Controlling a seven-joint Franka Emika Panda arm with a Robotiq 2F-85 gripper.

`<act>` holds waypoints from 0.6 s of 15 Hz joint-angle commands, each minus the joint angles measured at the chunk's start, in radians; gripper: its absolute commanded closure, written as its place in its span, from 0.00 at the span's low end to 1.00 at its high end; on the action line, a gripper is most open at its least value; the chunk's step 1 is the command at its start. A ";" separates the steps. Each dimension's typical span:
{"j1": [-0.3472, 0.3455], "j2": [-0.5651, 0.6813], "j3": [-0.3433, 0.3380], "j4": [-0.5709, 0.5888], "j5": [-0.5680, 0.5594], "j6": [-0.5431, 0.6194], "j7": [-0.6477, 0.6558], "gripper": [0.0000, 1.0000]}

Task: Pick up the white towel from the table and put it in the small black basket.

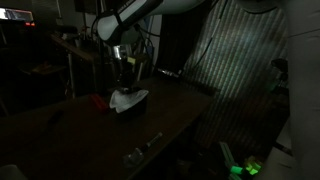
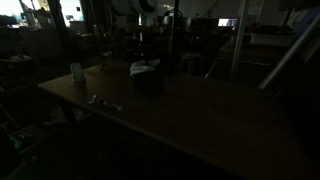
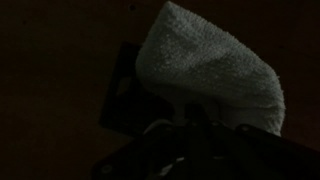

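One arm in a very dim room, and the gripper (image 1: 121, 84) hangs straight down over the middle of the table (image 1: 70, 132). Its jaws are pressed together on the white towel (image 1: 130, 98), pinched at the top edge. The wrist view confirms it: the terry cloth (image 3: 210, 70) takes up part of the frame and runs right into the dark fingers (image 3: 192, 128). The towel's lower part sits at the small black basket (image 1: 131, 108), draped over its opening, though it is too dark to tell how much of the cloth is actually inside. In both exterior views the pale cloth (image 2: 145, 67) shows on top of the dark box (image 2: 148, 83), with the gripper (image 2: 147, 56) directly above. In the wrist view a dark boxy edge (image 3: 122, 92) sits beside the cloth. A small red object (image 1: 100, 100) lies just beside the basket. A white cup (image 2: 76, 72) stands well apart, near the table's end.
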 commanded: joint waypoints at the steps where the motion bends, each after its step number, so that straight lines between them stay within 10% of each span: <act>1: 0.007 -0.108 0.003 -0.025 -0.005 -0.005 0.001 1.00; 9: 0.031 -0.240 0.014 -0.173 0.011 0.011 0.043 1.00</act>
